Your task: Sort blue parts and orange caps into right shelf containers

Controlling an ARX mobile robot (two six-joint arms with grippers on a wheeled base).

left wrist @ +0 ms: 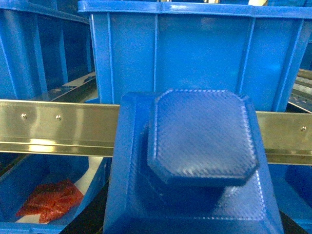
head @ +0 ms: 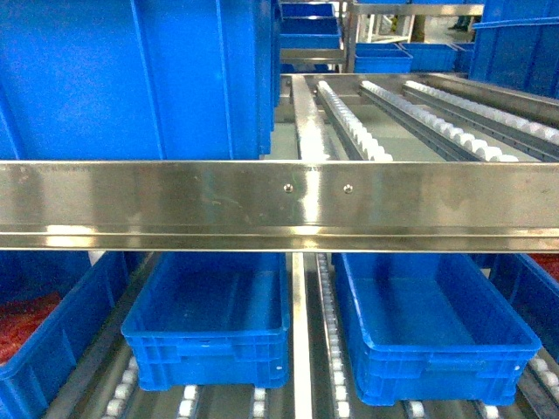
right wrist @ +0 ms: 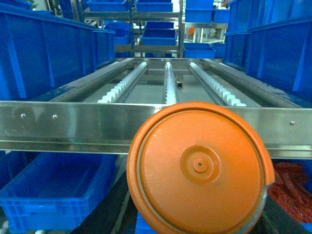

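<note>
A textured blue part [left wrist: 202,136] with an octagonal raised top fills the left wrist view. My left gripper is shut on it, and dark fingers show at its lower left and lower right edges. A round orange cap [right wrist: 200,168] fills the lower right wrist view, with my right gripper shut on it and a dark finger [right wrist: 287,219] at its lower right. Both are held level with the shelf's steel front rail [head: 279,205]. Below the rail stand two blue containers, one in the middle [head: 210,353] and one to the right [head: 437,371]. Neither gripper shows in the head view.
A tall blue crate [head: 131,78] stands on the upper level at left, beside white roller tracks [head: 358,131]. A lower left crate [head: 52,340] holds red material, and red material [right wrist: 292,187] also lies at lower right. More blue crates [head: 515,44] are stacked behind.
</note>
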